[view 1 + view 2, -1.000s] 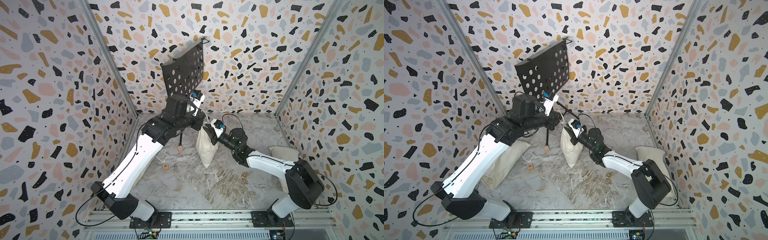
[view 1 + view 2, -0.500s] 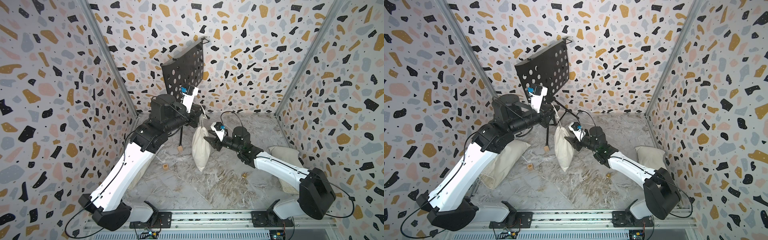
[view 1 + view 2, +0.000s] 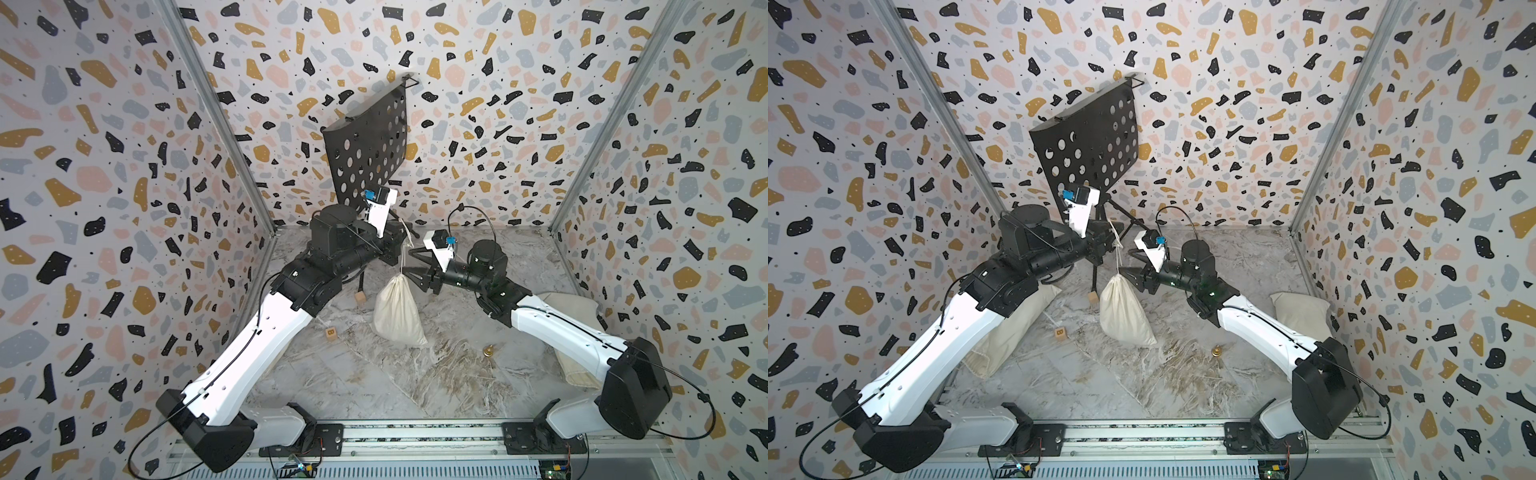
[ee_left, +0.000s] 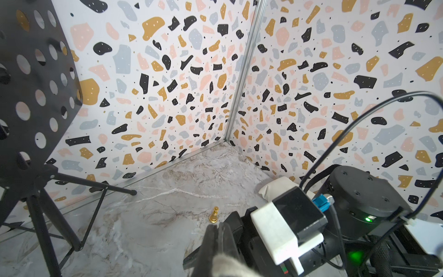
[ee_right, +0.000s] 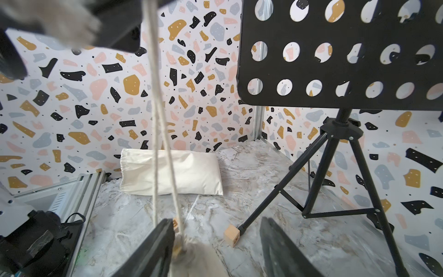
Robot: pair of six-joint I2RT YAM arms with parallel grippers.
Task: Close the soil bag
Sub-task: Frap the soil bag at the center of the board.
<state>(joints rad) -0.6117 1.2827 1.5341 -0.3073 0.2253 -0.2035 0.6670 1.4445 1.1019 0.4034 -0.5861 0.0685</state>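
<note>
Soil bag (image 3: 397, 311) sits mid-desk, in front of the music stand (image 3: 368, 153). Its neck is gathered and its lower end seems to rest on the desk (image 3: 374, 386). The left claw (image 4: 217, 230) is pinched tight on the drawstring (image 3: 402, 253), which runs taut up from the neck. The right claw (image 5: 215, 221) has its jaws spread wide around the neck and grips nothing.

Risks:
- With nothing pinning the bag, more pull would likely lift it rather than cinch it.
- The thin cord could slip from the pinch, so the bag drops and the mouth loosens.
- One right jaw is just beside the cord and could snag it.
- A swinging bag could hit the stand leg or the wooden cube (image 3: 360, 297).
</note>
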